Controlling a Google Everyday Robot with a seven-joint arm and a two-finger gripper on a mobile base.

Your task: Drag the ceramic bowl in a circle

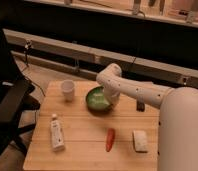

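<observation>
The green ceramic bowl (97, 100) with a paler inside sits on the wooden table (87, 137) in its far middle part, right of the small white cup (67, 89). My white arm reaches in from the right, and my gripper (110, 98) is down at the bowl's right rim, partly hidden behind the wrist. Its contact with the bowl is hidden from view.
A white tube (56, 132) lies near the table's front left. A red chili-like object (110, 139) and a white block (140, 140) lie at the front right. A small dark object (140, 105) sits at the back right. A black chair (9, 107) stands to the left.
</observation>
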